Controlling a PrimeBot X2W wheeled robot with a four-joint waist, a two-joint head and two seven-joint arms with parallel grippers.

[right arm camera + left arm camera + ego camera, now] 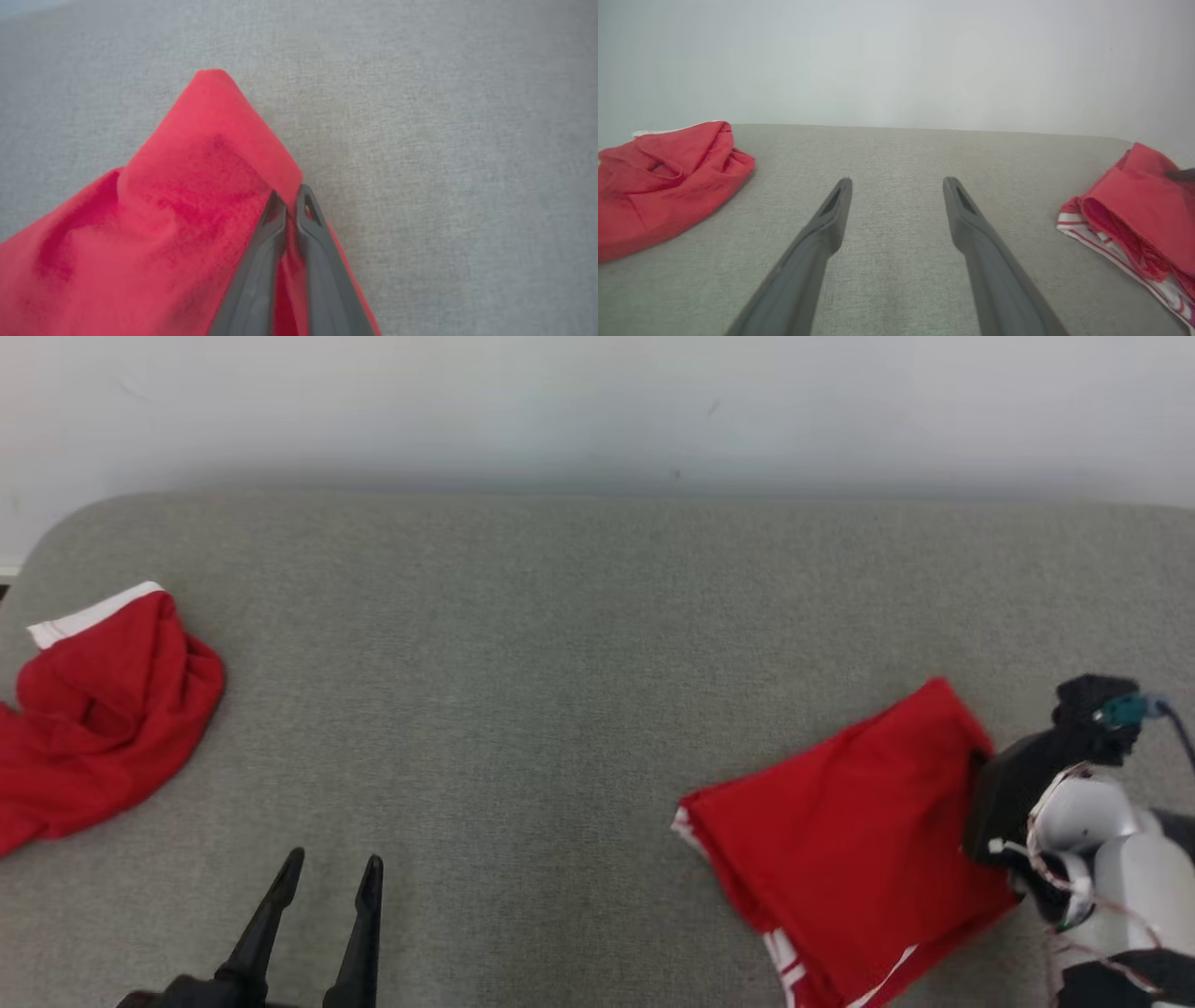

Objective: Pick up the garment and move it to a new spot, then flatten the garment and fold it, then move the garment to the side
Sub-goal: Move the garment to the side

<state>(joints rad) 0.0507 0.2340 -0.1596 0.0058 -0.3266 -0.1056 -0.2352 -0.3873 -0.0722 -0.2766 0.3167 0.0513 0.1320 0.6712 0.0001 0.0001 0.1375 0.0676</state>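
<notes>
Right gripper point(290, 199) sits closest to my lens, its fingers pressed nearly together on the edge of the folded red garment point(840, 840), with a thin fold of cloth caught between the tips. That garment spreads away to the gripper's left on the grey fabric surface point(560, 635). Left gripper point(333, 863) hangs spread wide, holding nothing; a crumpled red garment point(103, 709) lies well off to its left.

Dark tapered fingers point(259, 261) end a white, cable-wrapped forearm point(1088, 817).
</notes>
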